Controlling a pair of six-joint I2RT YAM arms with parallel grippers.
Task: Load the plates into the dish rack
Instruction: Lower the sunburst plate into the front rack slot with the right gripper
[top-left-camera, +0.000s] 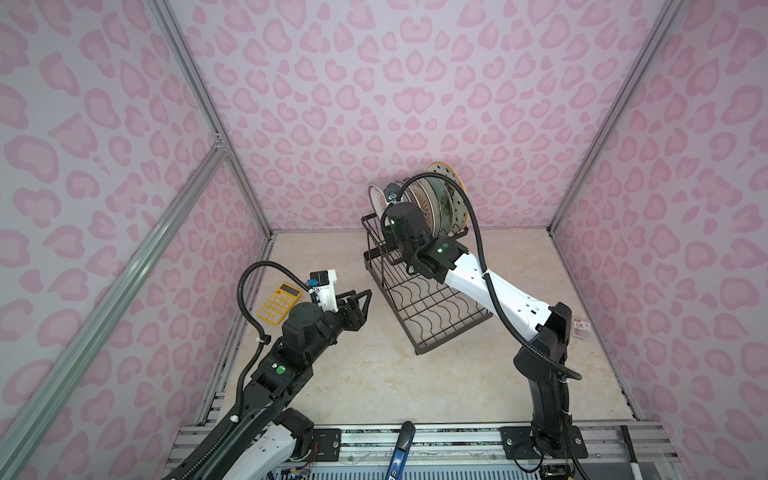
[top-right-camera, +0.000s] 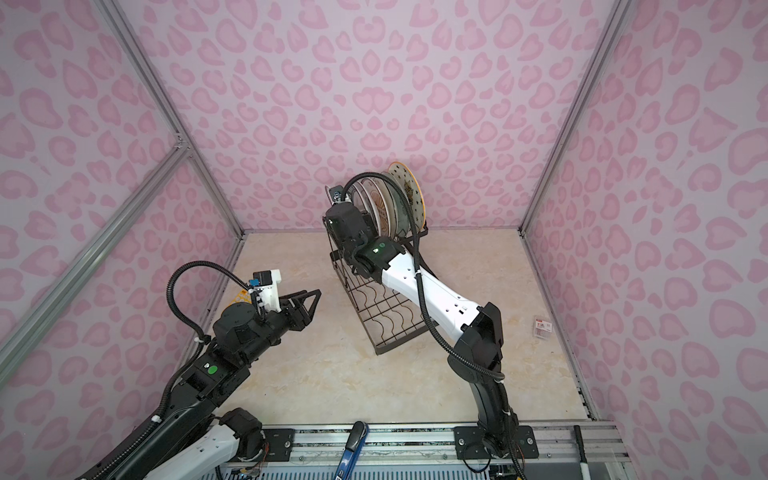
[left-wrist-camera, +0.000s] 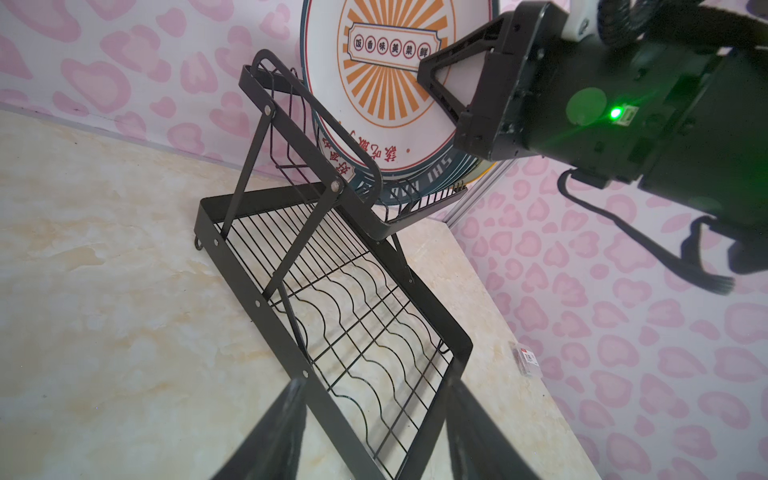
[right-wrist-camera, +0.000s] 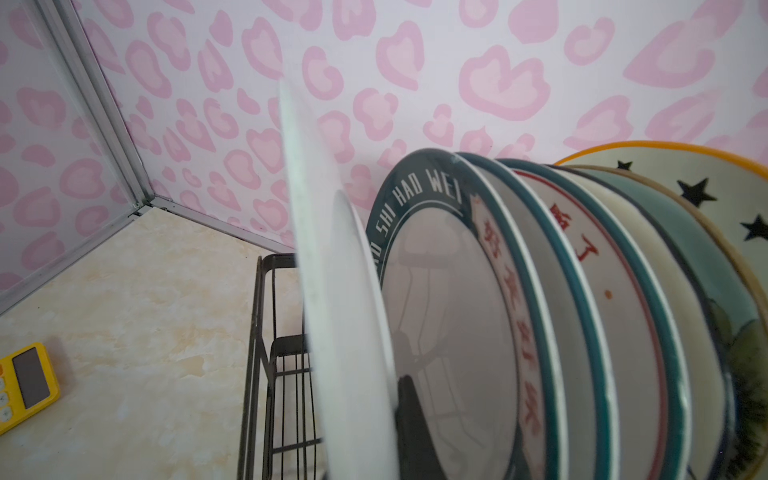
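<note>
item: plates (top-left-camera: 442, 199); rack (top-left-camera: 455, 334).
status: near complete. the plates stand on edge in a packed row in the rack's raised tier, at its 12 o'clock end in both top views. roughly seven rims show, but overlap bars a sure count. the lower tier holds nothing. no plate is seen on the bench (top-left-camera: 374, 386).
outstanding, by judgement: seat and let go the end plate (right-wrist-camera: 332, 291), at the row's 9 o'clock end.
right hand (left-wrist-camera: 430, 72): clamped on that plate's rim, one finger (left-wrist-camera: 444, 79) over its sunburst face. whether its lower edge sits in a slot cannot be told.
left hand (top-left-camera: 365, 309): jaws apart, empty, over the bench at the rack's 9 o'clock, well apart from the plates.
</note>
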